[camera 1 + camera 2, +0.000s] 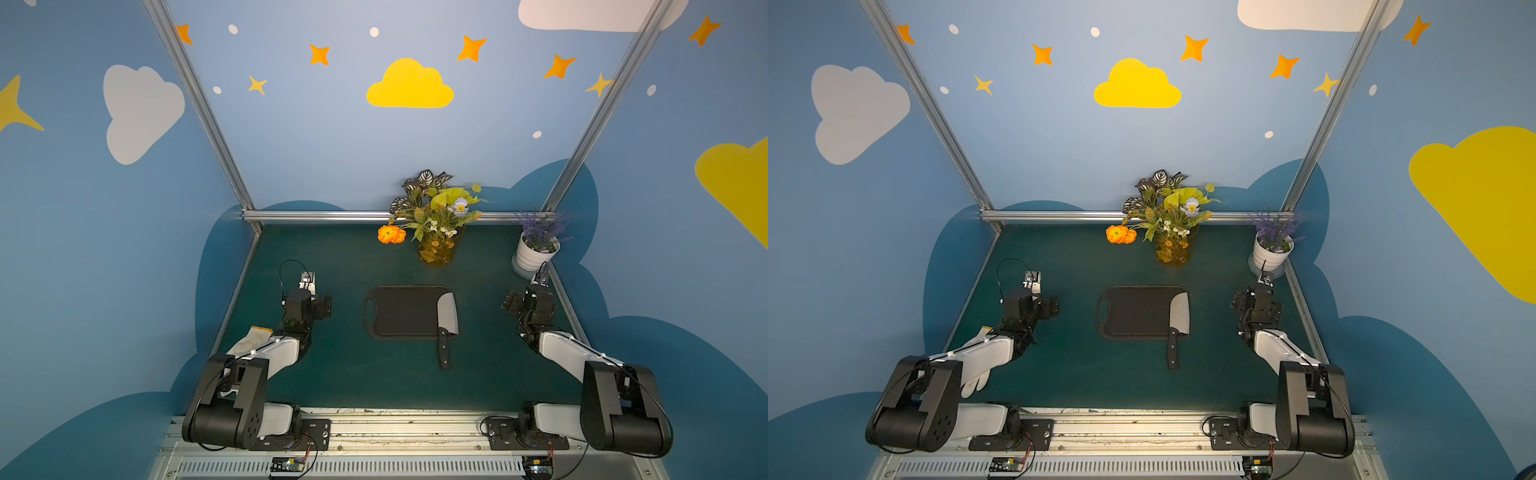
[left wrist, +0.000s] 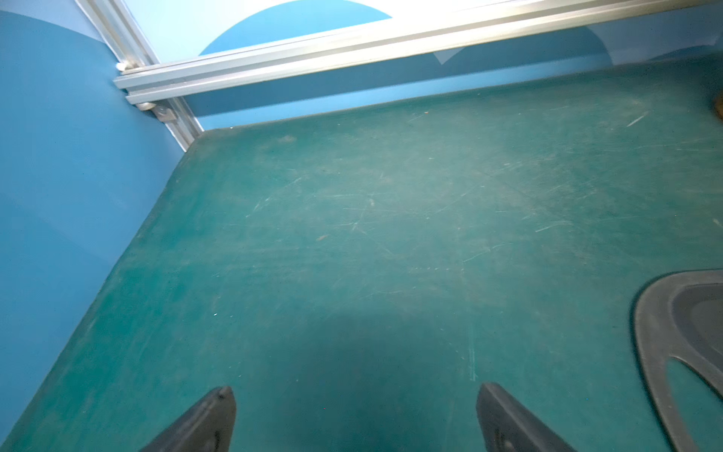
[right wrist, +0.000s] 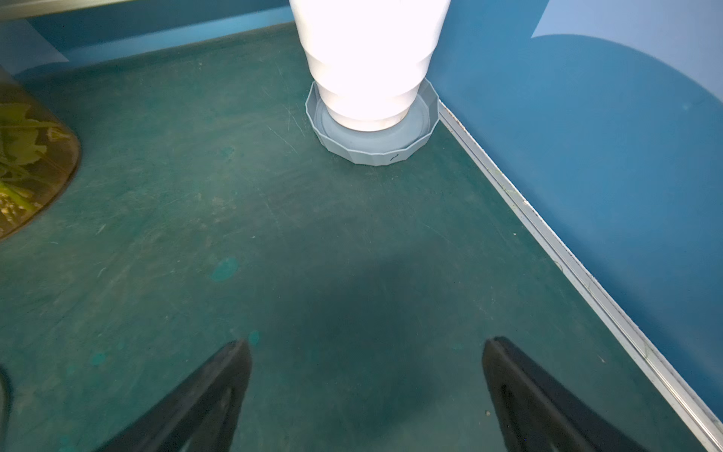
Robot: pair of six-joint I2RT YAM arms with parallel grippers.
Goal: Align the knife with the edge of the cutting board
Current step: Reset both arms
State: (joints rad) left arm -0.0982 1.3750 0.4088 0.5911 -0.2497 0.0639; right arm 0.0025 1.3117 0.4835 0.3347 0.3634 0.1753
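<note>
One knife [image 1: 447, 318] lies on the cutting board [image 1: 399, 311], handle overhanging.

Black cutting board [image 1: 401, 311]; silver-grey knife [image 1: 448, 318], black handle.

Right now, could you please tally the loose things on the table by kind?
Kitchen tools: 2, the knife and the cutting board.
Plants: 2, the flower vase and the lavender pot.
Gloves: 1, the white glove.
Total: 5.
</note>
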